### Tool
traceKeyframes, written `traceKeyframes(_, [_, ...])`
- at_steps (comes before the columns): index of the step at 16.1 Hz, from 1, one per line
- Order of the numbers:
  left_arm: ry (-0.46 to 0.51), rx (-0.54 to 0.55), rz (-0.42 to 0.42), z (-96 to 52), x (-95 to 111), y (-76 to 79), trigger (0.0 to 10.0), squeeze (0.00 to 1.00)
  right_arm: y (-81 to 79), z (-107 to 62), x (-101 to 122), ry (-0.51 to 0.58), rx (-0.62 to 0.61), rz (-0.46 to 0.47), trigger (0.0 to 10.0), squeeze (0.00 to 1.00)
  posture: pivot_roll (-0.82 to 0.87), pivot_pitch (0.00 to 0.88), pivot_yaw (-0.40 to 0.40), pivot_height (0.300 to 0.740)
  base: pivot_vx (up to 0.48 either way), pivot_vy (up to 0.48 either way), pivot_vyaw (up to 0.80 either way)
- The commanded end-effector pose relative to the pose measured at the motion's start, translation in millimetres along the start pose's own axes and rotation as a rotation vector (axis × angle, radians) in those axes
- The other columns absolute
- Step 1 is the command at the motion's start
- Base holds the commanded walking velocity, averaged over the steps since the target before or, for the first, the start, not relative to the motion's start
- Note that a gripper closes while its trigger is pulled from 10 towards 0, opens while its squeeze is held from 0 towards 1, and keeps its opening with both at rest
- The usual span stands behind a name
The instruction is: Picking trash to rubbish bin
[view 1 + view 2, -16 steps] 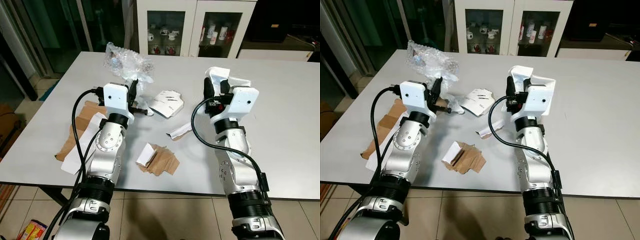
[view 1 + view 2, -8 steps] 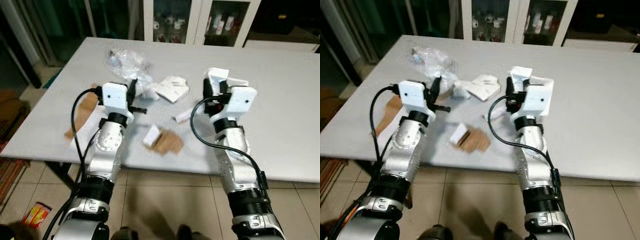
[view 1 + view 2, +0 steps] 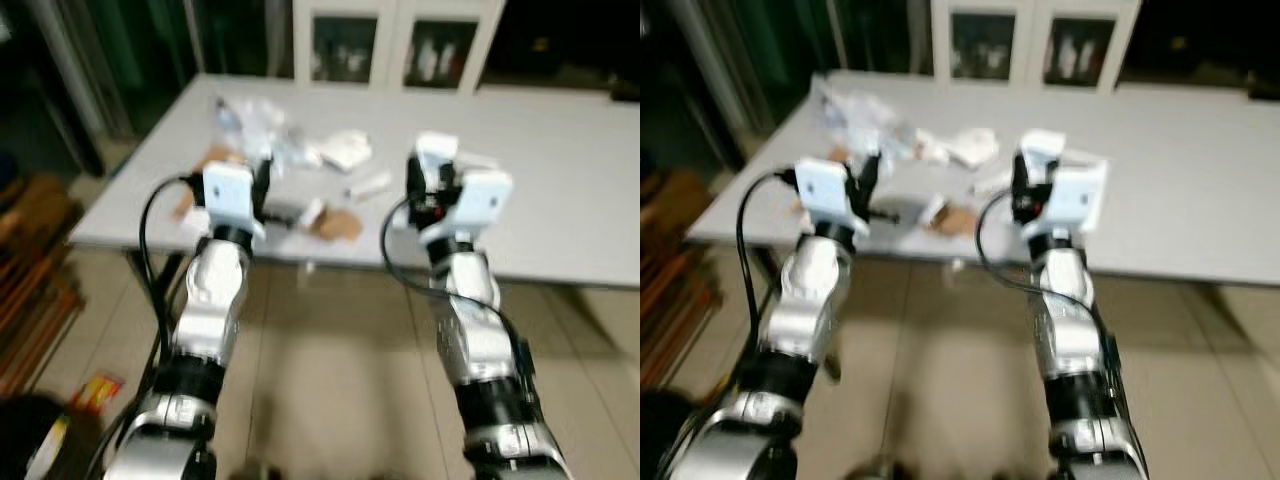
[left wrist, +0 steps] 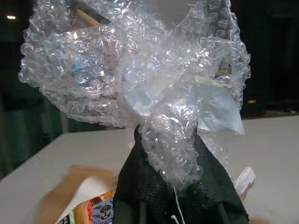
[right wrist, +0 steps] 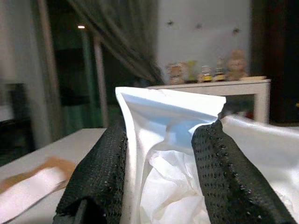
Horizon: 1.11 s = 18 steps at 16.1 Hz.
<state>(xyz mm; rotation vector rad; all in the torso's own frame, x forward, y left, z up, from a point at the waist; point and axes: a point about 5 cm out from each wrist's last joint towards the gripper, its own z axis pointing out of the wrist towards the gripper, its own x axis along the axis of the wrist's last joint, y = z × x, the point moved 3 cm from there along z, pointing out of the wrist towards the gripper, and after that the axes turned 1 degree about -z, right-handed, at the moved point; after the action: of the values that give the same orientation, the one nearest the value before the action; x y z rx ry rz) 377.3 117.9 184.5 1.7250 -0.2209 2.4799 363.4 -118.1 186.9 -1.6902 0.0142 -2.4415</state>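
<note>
My left gripper [image 4: 164, 145] is shut on a crumpled sheet of clear bubble wrap [image 4: 140, 79], which bunches up above its black fingers [image 4: 135, 186]. In the eye views that left gripper [image 3: 263, 186] is raised at the table's near edge. Pinched between the two black fingers [image 5: 99, 164] of my right gripper [image 5: 161, 135] is a white plastic bag [image 5: 163, 158]. This right gripper [image 3: 424, 178] is held up in front of the table, the white bag [image 3: 438, 150] sticking out above it. The eye views are blurred.
The grey table [image 3: 570, 210] lies ahead, with brown cardboard scraps [image 3: 340, 224] and white paper [image 3: 346, 150] near its front edge. Behind it stands a white glass-door cabinet [image 3: 390, 45]. Tiled floor [image 3: 330, 370] lies below my arms. A coloured packet [image 3: 92, 386] lies on the floor at left.
The whole picture has shifted: the table now lies farther off and more floor shows, so the camera has moved back. Both grippers keep their hold.
</note>
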Motion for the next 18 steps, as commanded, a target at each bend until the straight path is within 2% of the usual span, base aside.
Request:
traceKeyframes(1, [0.004,-0.003,0.001,1.6,2.6,1.8,10.0,0.0,3.1,-1.5,-2.6,-0.012,-0.013,-0.002,10.0,0.0,0.03,0.0,0.002,0.74,-0.292,0.0,0.0])
traceKeyframes(7, [0.001,-0.004,0.002,1.4,2.1,1.6,10.0,0.0,5.5,-1.7,-4.6,-0.022,-0.021,-0.002,10.0,0.0,0.03,0.0,0.003,0.74,-0.294,0.0,0.0])
traceKeyframes(9, [-0.039,-0.004,0.015,-1.5,-7.5,-0.3,10.0,0.0,11.2,-2.8,-11.0,-0.049,-0.036,-0.005,10.0,0.0,0.03,0.0,0.001,0.74,-0.146,0.0,0.0])
traceKeyframes(10, [-0.141,0.016,0.049,-9.3,-30.3,-8.0,10.0,0.0,18.7,-6.1,-22.6,-0.1,-0.056,-0.014,10.0,0.0,0.03,0.0,0.0,0.74,0.0,0.0,0.0])
traceKeyframes(13, [-0.272,0.038,0.087,-24.9,-59.7,-19.0,10.0,0.0,24.9,-11.3,-34.7,-0.154,-0.065,-0.016,10.0,0.0,0.03,0.0,-0.002,0.74,0.0,0.0,0.0])
traceKeyframes(16, [-0.45,0.048,0.093,-56.2,-99.0,-28.4,10.0,0.0,35.1,-32.4,-78.4,-0.358,-0.061,-0.063,10.0,0.0,0.03,0.0,-0.006,0.74,0.0,0.0,0.0])
traceKeyframes(17, [-0.564,0.084,0.06,-79.0,-122.0,-33.4,10.0,0.0,43.2,-52.0,-105.3,-0.487,-0.062,-0.091,10.0,0.0,0.02,0.0,-0.008,0.74,0.0,0.0,0.0])
traceKeyframes(18, [-0.605,0.097,0.053,-87.5,-129.9,-35.2,10.0,0.0,46.4,-61.1,-115.6,-0.538,-0.064,-0.088,10.0,0.0,0.03,0.0,-0.008,0.74,0.0,0.0,0.0])
